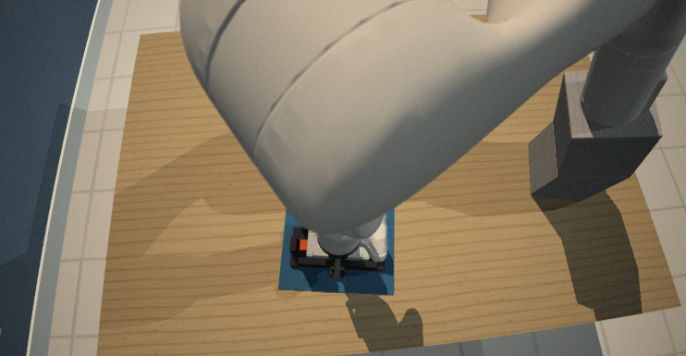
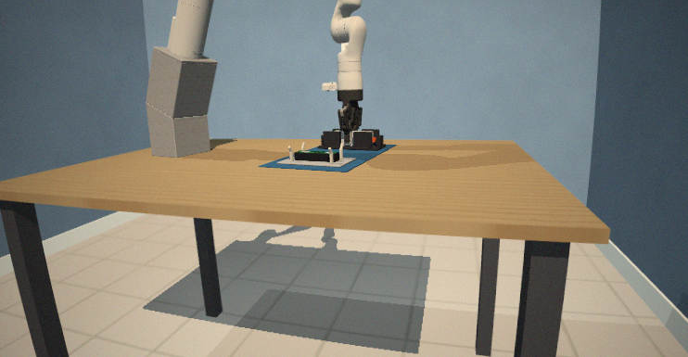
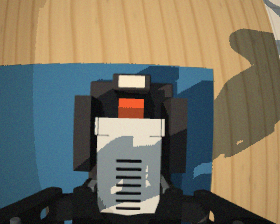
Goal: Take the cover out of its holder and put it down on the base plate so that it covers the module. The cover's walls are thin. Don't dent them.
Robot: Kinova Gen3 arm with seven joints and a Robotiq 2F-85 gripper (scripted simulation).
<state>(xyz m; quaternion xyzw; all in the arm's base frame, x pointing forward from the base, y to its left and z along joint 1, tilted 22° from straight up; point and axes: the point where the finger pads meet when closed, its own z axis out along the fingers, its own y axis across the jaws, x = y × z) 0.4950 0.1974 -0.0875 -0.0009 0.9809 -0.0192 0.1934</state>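
Note:
The cover (image 1: 312, 251) (image 3: 128, 150), white with a row of dark slots, sits in its black holder (image 1: 314, 262) (image 2: 362, 139) (image 3: 82, 132). My gripper (image 2: 347, 137) (image 3: 128, 184) points down over the holder and is shut on the cover, one finger at each long side. In the wrist view the cover's outline narrows toward its lower end; whether its walls are bent I cannot tell. The pale base plate (image 2: 312, 164) lies nearer the exterior camera, with the dark module (image 2: 315, 156) with a green top on it. In the top view the arm hides the base plate.
White upright posts (image 2: 331, 154) stand around the module. A blue mat lies under the base plate and the holder. An orange block (image 1: 303, 244) (image 3: 131, 108) and a cream-topped block (image 3: 131, 81) are at the holder's end. The robot's grey pedestal (image 1: 606, 161) (image 2: 178, 104) stands on the table.

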